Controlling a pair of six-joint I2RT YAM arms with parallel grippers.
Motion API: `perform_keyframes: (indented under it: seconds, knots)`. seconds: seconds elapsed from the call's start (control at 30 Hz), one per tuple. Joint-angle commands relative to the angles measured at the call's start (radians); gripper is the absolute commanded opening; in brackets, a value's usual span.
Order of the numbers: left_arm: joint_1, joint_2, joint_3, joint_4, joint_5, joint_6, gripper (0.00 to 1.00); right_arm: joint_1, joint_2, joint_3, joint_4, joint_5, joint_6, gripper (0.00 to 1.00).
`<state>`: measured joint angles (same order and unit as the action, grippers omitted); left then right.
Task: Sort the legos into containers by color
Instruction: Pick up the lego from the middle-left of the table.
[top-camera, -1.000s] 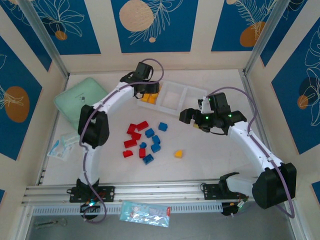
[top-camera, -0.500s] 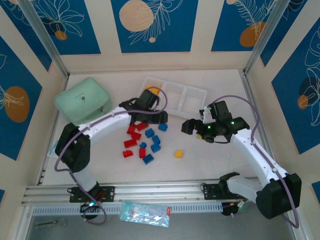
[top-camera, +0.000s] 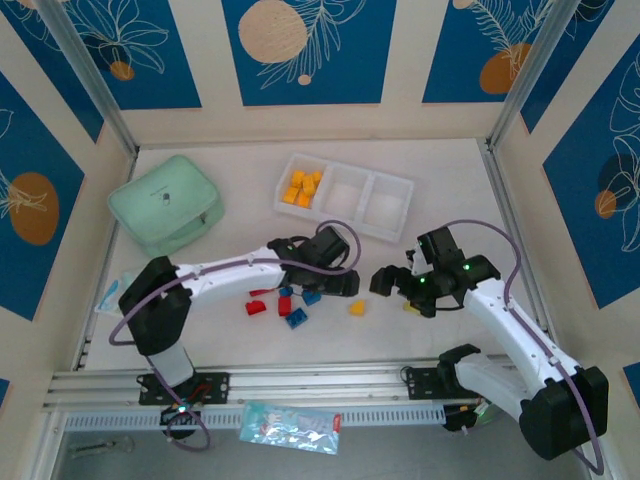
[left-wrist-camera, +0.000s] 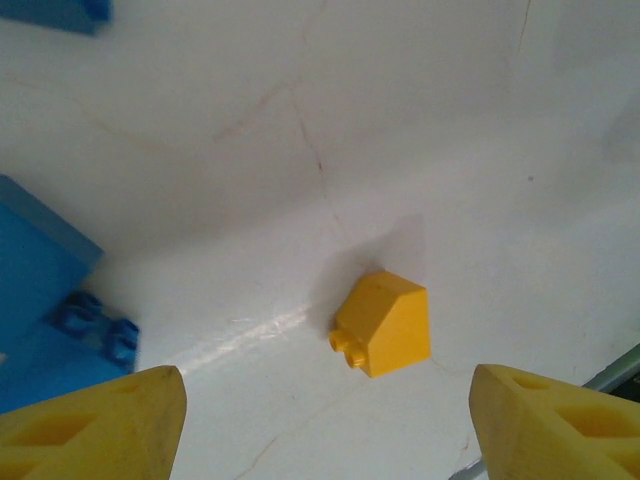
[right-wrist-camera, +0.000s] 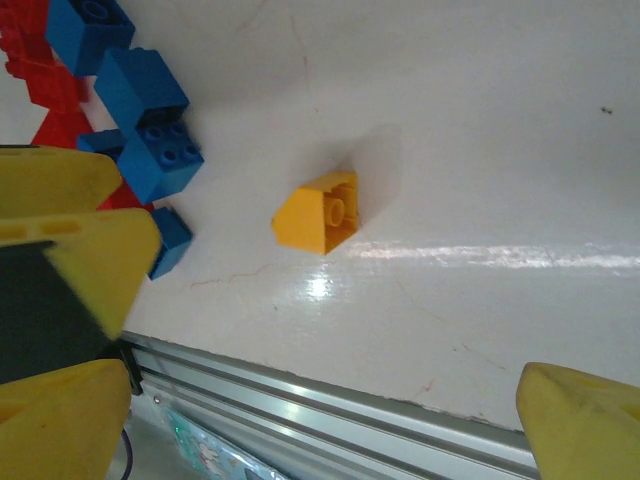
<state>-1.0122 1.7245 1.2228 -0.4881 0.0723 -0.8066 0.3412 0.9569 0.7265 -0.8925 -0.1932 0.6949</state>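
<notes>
A lone yellow lego (top-camera: 357, 308) lies on the white table between my two grippers. In the left wrist view this yellow lego (left-wrist-camera: 385, 322) sits just ahead of my open left gripper (left-wrist-camera: 325, 425), nothing between the fingers. My left gripper (top-camera: 348, 285) hovers at the right edge of the red and blue legos (top-camera: 285, 300). My right gripper (top-camera: 398, 290) is open and empty, right of the yellow brick (right-wrist-camera: 318, 212). Blue legos (right-wrist-camera: 140, 110) show beyond it. The tray (top-camera: 385, 190) holds several yellow legos (top-camera: 302, 188) in its left compartment.
A mint-green case (top-camera: 165, 215) stands at the back left. One printed packet (top-camera: 115, 292) lies at the left wall, another (top-camera: 290, 425) below the front rail (top-camera: 320, 380). The left gripper's yellow fingers (right-wrist-camera: 80, 230) sit at the left edge of the right wrist view.
My left arm has swung from the tray down to the pile, uncovering the yellow legos in the left compartment. My right gripper has moved forward towards the lone yellow lego.
</notes>
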Motion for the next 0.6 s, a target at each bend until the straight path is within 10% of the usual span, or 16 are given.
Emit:
perform_keyframes:
  seconds: [0.0,0.57]
  knots:
    - [-0.044,0.062,0.045,-0.022,-0.014,-0.019,0.76,0.007,-0.024,-0.018,-0.032,0.001,0.032,0.99]
    - [-0.127,0.269,0.233,-0.175,-0.107,0.047,0.68,0.005,-0.113,-0.030,-0.082,0.048,0.088,0.99]
